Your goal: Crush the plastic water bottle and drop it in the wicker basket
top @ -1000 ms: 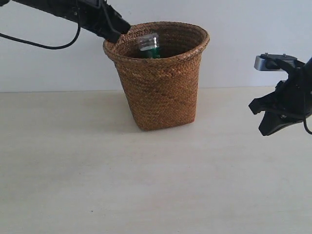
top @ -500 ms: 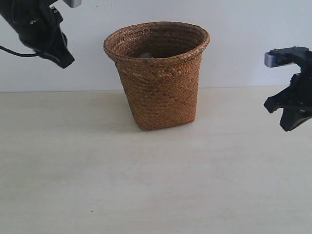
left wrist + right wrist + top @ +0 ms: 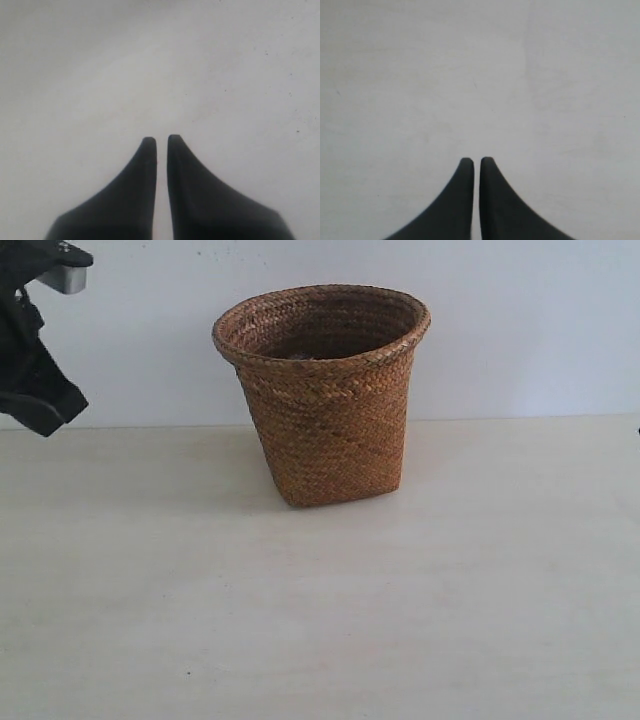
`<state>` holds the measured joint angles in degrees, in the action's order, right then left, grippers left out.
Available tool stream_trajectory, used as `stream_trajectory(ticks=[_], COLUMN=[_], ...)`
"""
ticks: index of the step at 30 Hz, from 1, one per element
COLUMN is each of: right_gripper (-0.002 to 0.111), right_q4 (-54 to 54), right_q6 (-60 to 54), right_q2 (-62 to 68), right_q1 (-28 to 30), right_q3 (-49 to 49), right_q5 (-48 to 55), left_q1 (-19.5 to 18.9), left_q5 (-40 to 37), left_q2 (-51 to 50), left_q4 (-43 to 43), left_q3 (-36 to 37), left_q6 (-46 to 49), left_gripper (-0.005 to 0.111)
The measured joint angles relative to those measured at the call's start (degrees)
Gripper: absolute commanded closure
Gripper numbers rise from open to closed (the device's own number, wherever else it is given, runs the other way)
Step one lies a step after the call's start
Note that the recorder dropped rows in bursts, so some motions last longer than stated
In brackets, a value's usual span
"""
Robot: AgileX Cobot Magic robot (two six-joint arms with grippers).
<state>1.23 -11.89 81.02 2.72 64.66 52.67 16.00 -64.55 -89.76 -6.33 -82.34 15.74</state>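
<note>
2 wrist feeds, same reading: I log the jaws of the left gripper [image 3: 161,142] and of the right gripper [image 3: 476,165] as narrow, with only a thin slit between the tips and nothing gripped. On the exterior feed I see the wicker basket [image 3: 325,430] upright on the table [image 3: 300,620], mid-frame toward the back, and the left gripper raised at the far left edge, well apart from it. Plastic water bottle: I cannot see it in any feed, since the basket's near wall hides the inside from me.
</note>
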Motion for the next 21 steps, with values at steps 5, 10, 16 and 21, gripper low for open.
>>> stream_trajectory(ticks=[5, 10, 16, 21], right_gripper=[0.108, 0.108, 0.108, 0.108], right_q4=[0.00, 0.00, -0.54, -2.79], right_q6=[0.10, 0.10, 0.10, 0.10], right_q2=[-8.36, -17.17, -31.27, -45.08], right_q1=[0.27, 0.36, 0.50, 0.50], right_q3=[-5.38, -12.53, -23.56, -31.70], right_q5=[-6.53, -14.41, -27.20, -35.12], left_q1=[0.00, 0.00, 0.00, 0.00], left_q5=[10.22, 21.04, 34.87, 39.98], left_q2=[8.69, 17.99, 30.95, 43.81], left_q4=[0.00, 0.00, 0.09, 0.09], left_q3=[11.74, 22.44, 35.36, 43.24], left_q6=[-2.18, -3.10, -4.86, -7.08], left_gripper=[0.102, 0.102, 0.102, 0.102])
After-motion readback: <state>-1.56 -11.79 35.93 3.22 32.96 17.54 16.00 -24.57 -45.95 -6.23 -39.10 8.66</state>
